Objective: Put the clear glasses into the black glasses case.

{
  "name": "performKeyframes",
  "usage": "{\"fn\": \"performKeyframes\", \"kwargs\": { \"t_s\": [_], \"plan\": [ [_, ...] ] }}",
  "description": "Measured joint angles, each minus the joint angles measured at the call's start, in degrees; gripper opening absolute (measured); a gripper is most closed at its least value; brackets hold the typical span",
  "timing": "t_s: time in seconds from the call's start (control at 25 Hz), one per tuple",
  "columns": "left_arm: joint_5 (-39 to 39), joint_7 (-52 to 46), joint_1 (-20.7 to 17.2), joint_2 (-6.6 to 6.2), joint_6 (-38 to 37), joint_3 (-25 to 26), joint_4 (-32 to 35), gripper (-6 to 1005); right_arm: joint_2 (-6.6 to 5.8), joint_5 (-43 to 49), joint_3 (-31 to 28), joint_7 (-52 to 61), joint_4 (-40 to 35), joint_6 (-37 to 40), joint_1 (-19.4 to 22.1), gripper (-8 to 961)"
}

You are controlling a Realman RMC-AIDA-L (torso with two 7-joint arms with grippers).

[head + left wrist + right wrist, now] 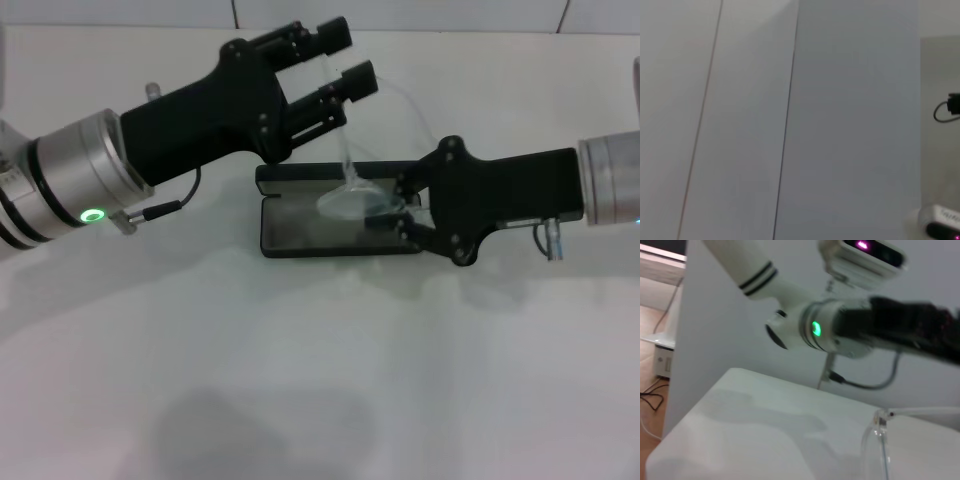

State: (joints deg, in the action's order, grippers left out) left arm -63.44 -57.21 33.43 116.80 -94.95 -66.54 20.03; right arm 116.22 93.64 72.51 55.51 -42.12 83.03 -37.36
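Note:
The black glasses case [288,228] lies open at the table's middle, grey lining up, with its lid [300,176] folded back. The clear glasses [348,202] are held tilted above the case's right half, one thin arm rising and the other arching to the right. My right gripper [386,212] reaches in from the right and is shut on the lens end. My left gripper [350,55] hovers behind and above the case, open, and the rising clear arm passes between its fingers [358,78]. The right wrist view shows the glasses' hinge [880,426] close up.
White tabletop [320,380] stretches in front of the case. A tiled wall [400,12] runs behind the table. The left arm's silver wrist with a green light [816,329] fills the right wrist view. The left wrist view shows mostly wall panels [790,120].

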Motion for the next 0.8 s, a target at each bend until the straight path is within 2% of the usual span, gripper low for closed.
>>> {"fn": "performKeyframes", "kwargs": {
  "t_s": [0.28, 0.8],
  "plan": [
    [-2.8, -3.0, 0.6, 0.49, 3.7, 0.0, 0.1, 545, -0.10, -4.4, 1.0, -3.9, -1.2, 0.4, 1.6, 122],
    [-5.2, -7.3, 1.0, 0.51, 3.5, 0.0, 0.4, 544, -0.23, -7.3, 2.7, -11.8, -1.7, 0.7, 4.9, 122]
  ]
}}
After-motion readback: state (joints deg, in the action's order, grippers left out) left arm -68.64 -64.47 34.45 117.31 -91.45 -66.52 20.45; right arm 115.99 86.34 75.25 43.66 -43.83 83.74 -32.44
